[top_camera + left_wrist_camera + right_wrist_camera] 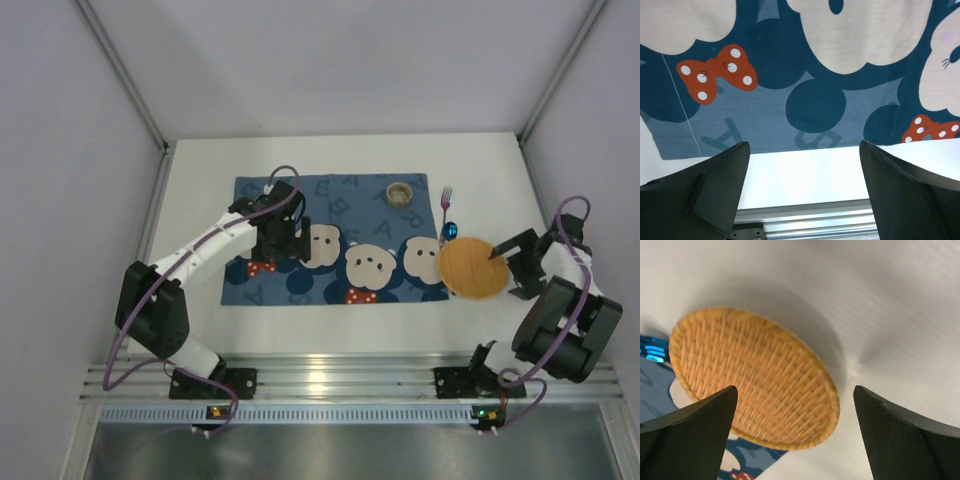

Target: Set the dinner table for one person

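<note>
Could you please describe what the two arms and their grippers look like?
The left arm and right arm both have white links between bulky black joints, and a purple cable loops along each. The left gripper and right gripper each carry two matte black, wedge-shaped fingers. No markings are visible.
</note>
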Controlling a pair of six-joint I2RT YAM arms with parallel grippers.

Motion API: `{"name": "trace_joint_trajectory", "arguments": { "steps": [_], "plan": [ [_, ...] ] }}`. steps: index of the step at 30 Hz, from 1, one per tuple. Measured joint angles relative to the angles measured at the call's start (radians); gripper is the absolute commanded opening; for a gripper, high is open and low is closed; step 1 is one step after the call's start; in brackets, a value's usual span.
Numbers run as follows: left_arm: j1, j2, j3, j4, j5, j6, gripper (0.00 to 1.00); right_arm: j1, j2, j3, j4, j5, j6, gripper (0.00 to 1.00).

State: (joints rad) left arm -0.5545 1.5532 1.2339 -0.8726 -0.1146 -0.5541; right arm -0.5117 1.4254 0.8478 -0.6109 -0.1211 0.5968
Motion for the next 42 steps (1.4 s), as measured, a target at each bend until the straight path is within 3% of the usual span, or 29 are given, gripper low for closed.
{"name": "trace_joint_trajectory", "arguments": {
  "steps": [4, 13, 20, 22, 23, 26, 27, 29, 31, 32, 33, 42],
  "plan": [
    [-0.011, 0.0, -0.001, 0.011, 0.024, 0.008, 0.96, -0.024, -0.114, -0.117, 0.007, -0.093, 0.01, 1.0],
    [-0.017, 0.0, -0.001, 0.013, 0.046, 0.038, 0.96, -0.101, -0.189, -0.265, 0.082, -0.199, 0.018, 1.0],
    [-0.017, 0.0, -0.001, 0.01, 0.047, 0.06, 0.95, -0.119, -0.24, -0.359, 0.259, -0.296, 0.072, 0.97],
    [-0.017, 0.0, -0.001, 0.005, 0.046, 0.061, 0.95, -0.12, -0.253, -0.392, 0.328, -0.32, 0.092, 0.85],
    [-0.017, 0.0, -0.001, 0.002, 0.045, 0.063, 0.96, -0.12, -0.257, -0.412, 0.367, -0.329, 0.105, 0.71],
    [-0.017, -0.003, -0.001, -0.008, 0.04, 0.065, 0.96, -0.121, -0.264, -0.469, 0.463, -0.348, 0.13, 0.55],
    [-0.017, -0.007, -0.001, -0.012, 0.039, 0.066, 0.96, -0.121, -0.264, -0.486, 0.493, -0.351, 0.137, 0.42],
    [-0.017, -0.02, -0.002, -0.019, 0.034, 0.066, 0.96, -0.122, -0.254, -0.513, 0.531, -0.355, 0.144, 0.34],
    [-0.017, -0.04, -0.007, -0.021, 0.028, 0.066, 0.96, -0.122, -0.238, -0.528, 0.562, -0.364, 0.149, 0.19],
    [-0.017, -0.05, -0.012, -0.021, 0.024, 0.066, 0.96, -0.122, -0.23, -0.533, 0.57, -0.367, 0.152, 0.05],
    [-0.017, -0.06, -0.018, -0.023, 0.023, 0.066, 0.96, -0.122, -0.224, -0.534, 0.576, -0.371, 0.154, 0.0],
    [-0.019, -0.079, -0.068, -0.023, 0.022, 0.051, 0.96, -0.126, -0.306, -0.525, 0.56, -0.412, 0.175, 0.0]
  ]
}}
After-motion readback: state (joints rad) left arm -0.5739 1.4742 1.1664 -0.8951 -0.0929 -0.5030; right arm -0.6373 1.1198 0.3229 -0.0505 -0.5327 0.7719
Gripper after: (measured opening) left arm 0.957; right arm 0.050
